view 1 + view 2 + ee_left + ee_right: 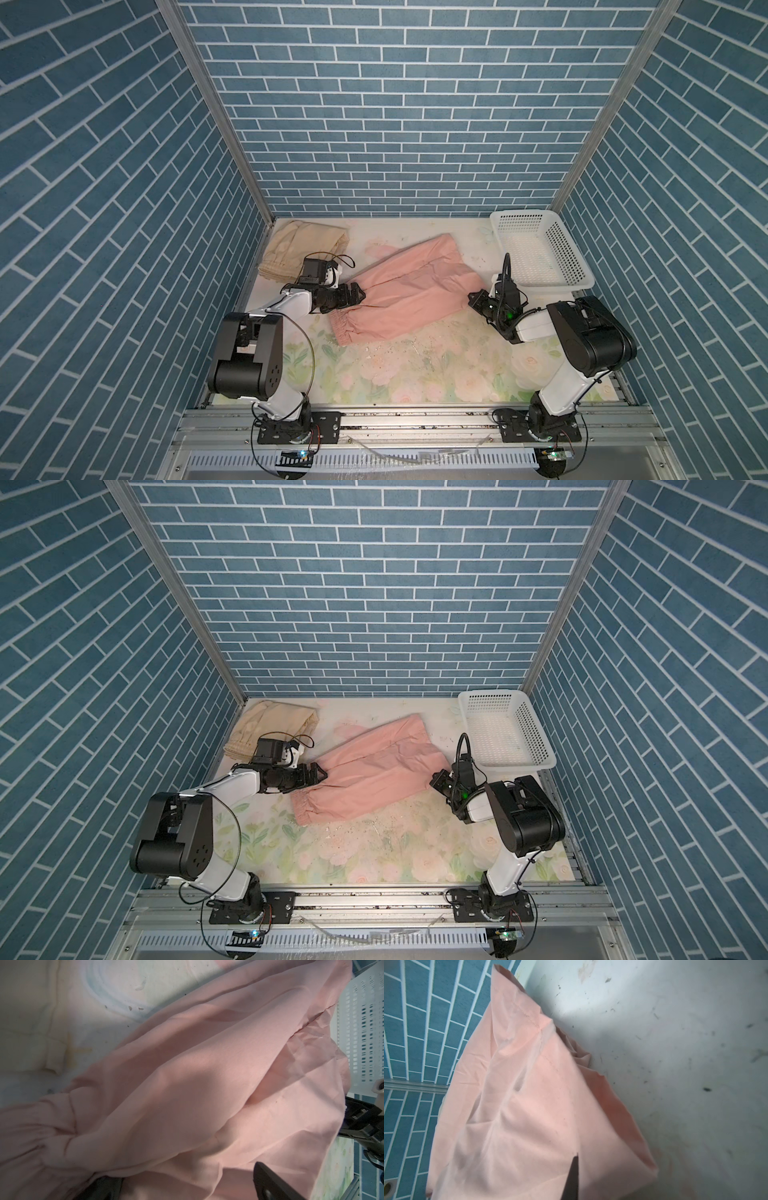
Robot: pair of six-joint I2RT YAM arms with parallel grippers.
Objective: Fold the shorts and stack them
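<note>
Right wrist view shows one dark finger (572,1178) of the right gripper (473,300) buried in the salmon pink cloth shorts (519,1105); its fingers are closed tight on the hem corner. In both top views these shorts lie spread diagonally on the floral table (415,374), at the middle of the frame. The left gripper (359,294) sits at their waist side, fingers (270,1180) spread fully apart, pink cloth lying loose between them. The folded beige-tan cloth shorts (299,245) rest at middle left, and the white perforated plastic basket (577,266) at middle right.
</note>
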